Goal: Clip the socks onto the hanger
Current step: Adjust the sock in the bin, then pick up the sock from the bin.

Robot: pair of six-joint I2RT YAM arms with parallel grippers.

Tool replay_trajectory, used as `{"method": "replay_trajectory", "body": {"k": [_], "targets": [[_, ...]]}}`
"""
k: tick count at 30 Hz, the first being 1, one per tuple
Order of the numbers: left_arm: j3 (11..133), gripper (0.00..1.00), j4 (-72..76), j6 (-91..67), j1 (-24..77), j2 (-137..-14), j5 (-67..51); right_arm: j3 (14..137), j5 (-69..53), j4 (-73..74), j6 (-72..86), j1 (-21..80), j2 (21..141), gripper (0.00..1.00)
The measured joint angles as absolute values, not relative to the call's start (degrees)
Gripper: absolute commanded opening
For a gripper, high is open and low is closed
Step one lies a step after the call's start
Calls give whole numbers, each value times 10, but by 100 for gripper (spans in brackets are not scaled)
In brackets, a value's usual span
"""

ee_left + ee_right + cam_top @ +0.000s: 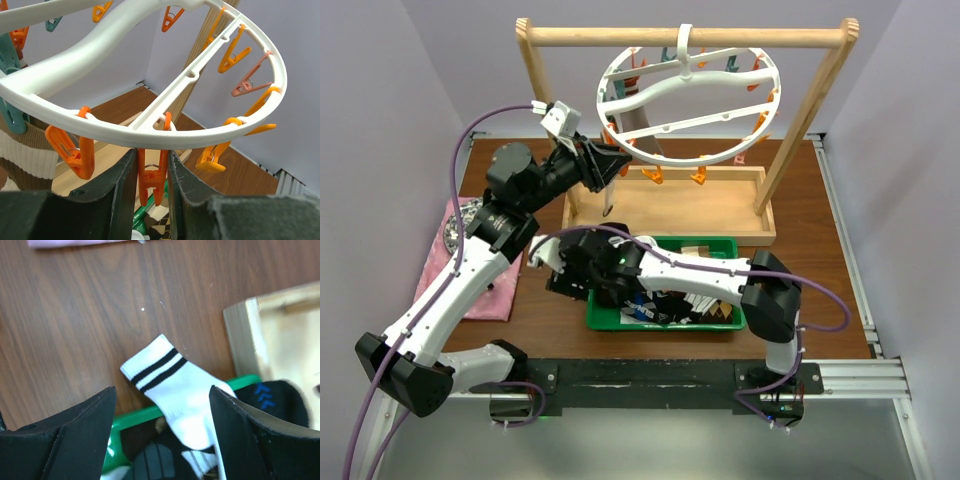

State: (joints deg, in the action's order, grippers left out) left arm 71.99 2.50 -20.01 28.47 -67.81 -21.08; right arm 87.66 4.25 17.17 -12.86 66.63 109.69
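Note:
The white ring hanger (690,105) hangs by its hook from the wooden frame's bar, with orange and teal pegs around it. My left gripper (152,155) is at the ring's lower left edge, shut on an orange peg (150,180) that hangs from the ring. A brown sock with a white cuff (20,150) hangs behind it. My right gripper (162,388) stands open above a white sock with two black stripes (175,385), which lies over the rim of the green tray (135,417) onto the table. Other socks (670,305) lie piled in the tray.
The wooden frame (665,210) stands on its flat base just behind the green tray (720,241); a corner of that base (250,335) is close to my right gripper. A pink cloth (470,275) lies on the table at the left.

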Motion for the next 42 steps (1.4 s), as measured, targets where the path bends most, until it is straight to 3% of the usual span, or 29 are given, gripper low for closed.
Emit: {"method": "replay_trajectory", "body": {"k": [9, 17, 28, 34, 38, 39, 40, 42], "targets": [[720, 0, 25, -200, 283, -678, -211, 921, 136, 229, -267, 759, 1117, 77], [720, 0, 24, -204, 282, -678, -211, 922, 213, 227, -305, 787, 1231, 75], [721, 0, 22, -206, 281, -678, -211, 926, 336, 178, -346, 786, 1275, 61], [721, 0, 23, -211, 281, -678, -211, 924, 370, 156, -362, 783, 1283, 37], [721, 0, 23, -215, 281, -678, -213, 924, 385, 144, -368, 783, 1284, 17], [721, 0, 23, -215, 280, -678, -213, 924, 387, 140, -369, 783, 1284, 7], [721, 0, 23, -215, 280, -678, -213, 924, 391, 136, -368, 783, 1284, 3], [721, 0, 23, -215, 279, -678, -213, 922, 393, 127, -369, 783, 1283, 0]]}}
